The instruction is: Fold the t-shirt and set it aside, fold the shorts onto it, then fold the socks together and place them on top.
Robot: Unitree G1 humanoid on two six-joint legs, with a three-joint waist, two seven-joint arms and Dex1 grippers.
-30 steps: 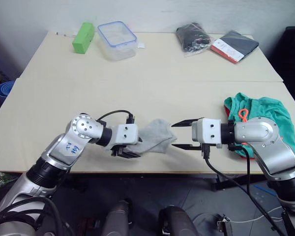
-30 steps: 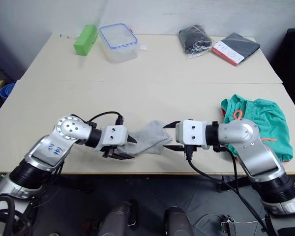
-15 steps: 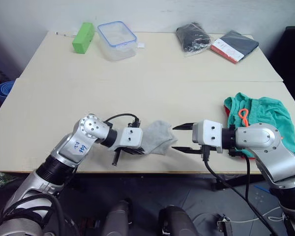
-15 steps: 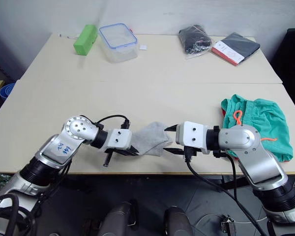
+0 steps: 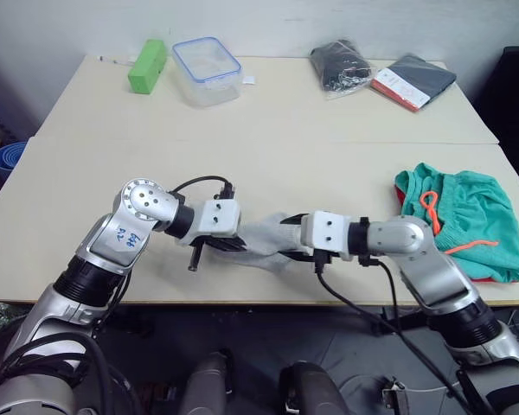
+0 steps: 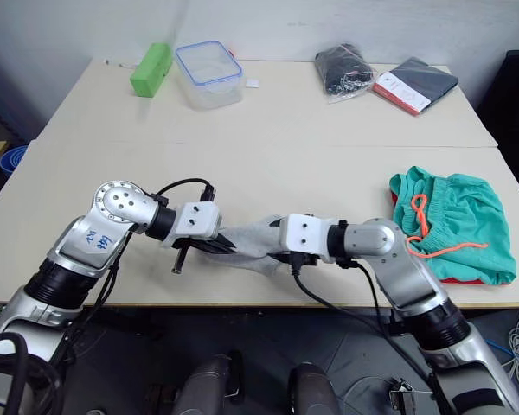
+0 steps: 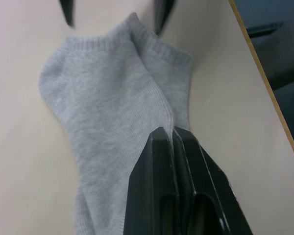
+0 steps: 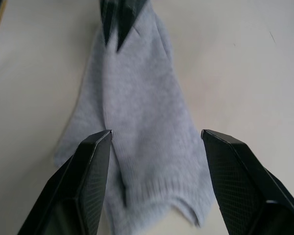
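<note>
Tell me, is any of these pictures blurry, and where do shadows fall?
Right wrist view: the left hand has soft, out-of-focus fingers, and the socks look slightly blurred. Left wrist view: the knit of the socks is crisp, while the left hand is dark. Left eye view: even light, faint shadows under both arms on the table.

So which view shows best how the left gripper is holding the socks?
The left wrist view: the left gripper is shut on the socks at one end, both cuffs visible at the far end. The right wrist view shows the socks between the right gripper's open fingers. The eye views show the socks only partly covered by both grippers.
</note>
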